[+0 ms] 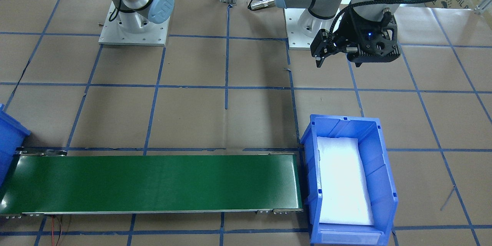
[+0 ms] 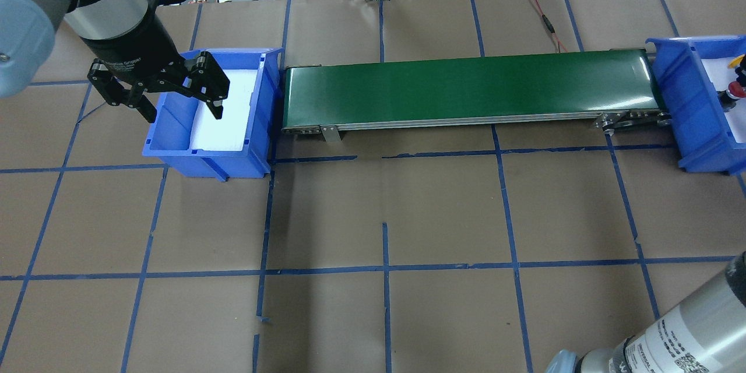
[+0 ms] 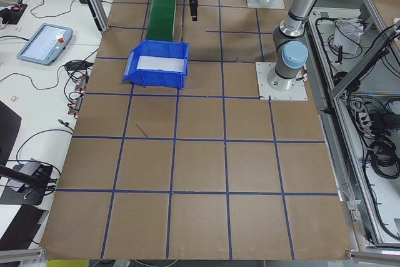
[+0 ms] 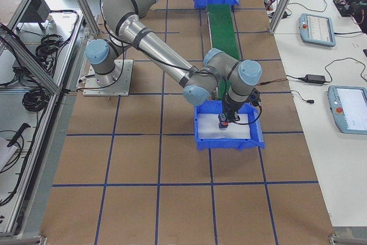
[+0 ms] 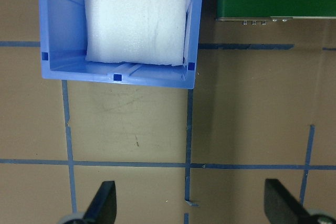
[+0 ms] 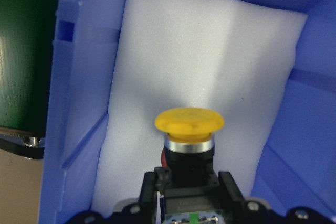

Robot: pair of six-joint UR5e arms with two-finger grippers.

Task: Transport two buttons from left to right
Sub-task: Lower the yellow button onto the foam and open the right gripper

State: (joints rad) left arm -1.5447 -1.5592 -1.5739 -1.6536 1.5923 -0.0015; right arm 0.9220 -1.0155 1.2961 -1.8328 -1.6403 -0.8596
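Right pincer (image 6: 190, 183) around yellow-capped button (image 6: 189, 121), over blue bin's (image 6: 79, 77) foam (image 6: 210, 51)

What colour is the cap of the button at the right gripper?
Yellow. The button shows best in the right wrist-mounted view.

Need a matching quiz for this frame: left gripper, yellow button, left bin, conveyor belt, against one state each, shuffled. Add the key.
Things:
1. left gripper
2. yellow button
3. left bin
4. conveyor belt

States:
A. holds only white foam
B. open, gripping nothing
C. green, nothing on it
D. clamped in the right gripper

Pairs: 1-B, 2-D, 3-A, 4-C
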